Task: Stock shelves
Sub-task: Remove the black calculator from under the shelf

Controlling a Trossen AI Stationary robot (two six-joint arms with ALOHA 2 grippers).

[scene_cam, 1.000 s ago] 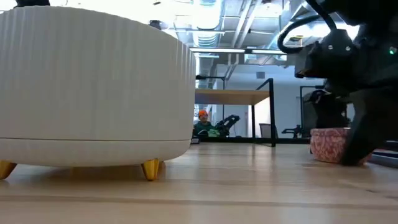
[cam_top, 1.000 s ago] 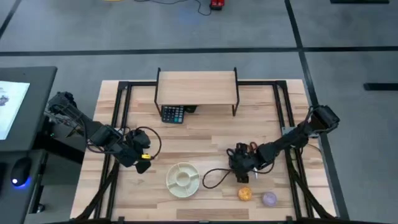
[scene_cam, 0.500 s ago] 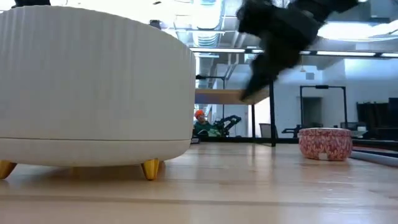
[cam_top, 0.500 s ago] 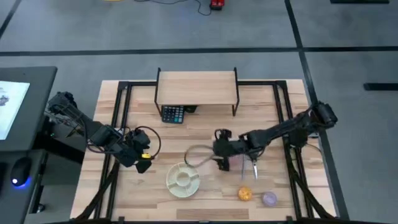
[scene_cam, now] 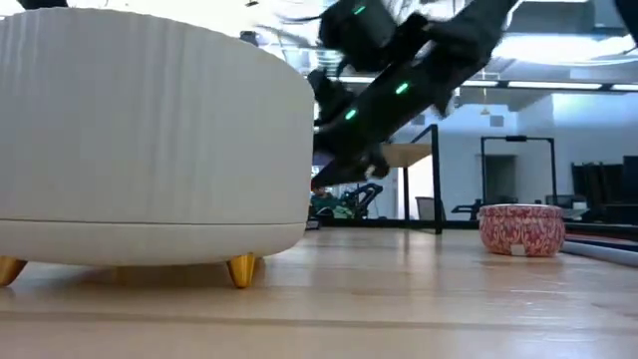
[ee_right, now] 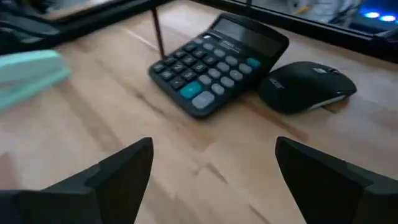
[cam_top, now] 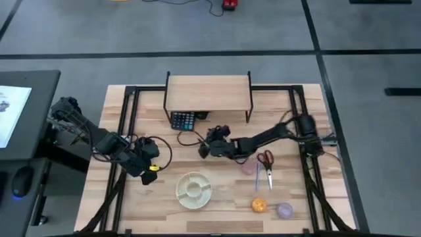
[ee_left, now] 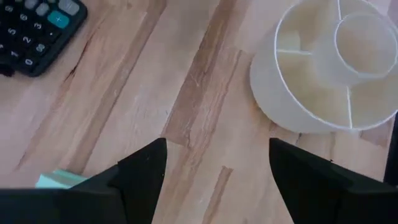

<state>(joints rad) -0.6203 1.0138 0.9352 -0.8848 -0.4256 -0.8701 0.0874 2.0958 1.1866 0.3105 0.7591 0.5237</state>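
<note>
High view: I count one shelf (cam_top: 208,93), one calculator (cam_top: 183,120), two mice (ee_right: 306,86); both grippers, left gripper (ee_left: 214,171) and right gripper (ee_right: 214,168), spread, empty.

Under the low light-wood riser shelf (cam_top: 208,93) we find a black calculator (cam_top: 183,120) and black computer mouse (ee_right: 306,86) blocking entry. Shelf top: bare. Open table (cam_top: 197,155) between calculator and white divided round dish (cam_top: 193,188).

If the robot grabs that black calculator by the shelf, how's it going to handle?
The calculator looks like a flat, rigid slab, so it probably won't flex or roll. It lies low on the tabletop, so the right claw, open in front of it, may struggle to get under an edge. It seems light and might slide when nudged.
</note>
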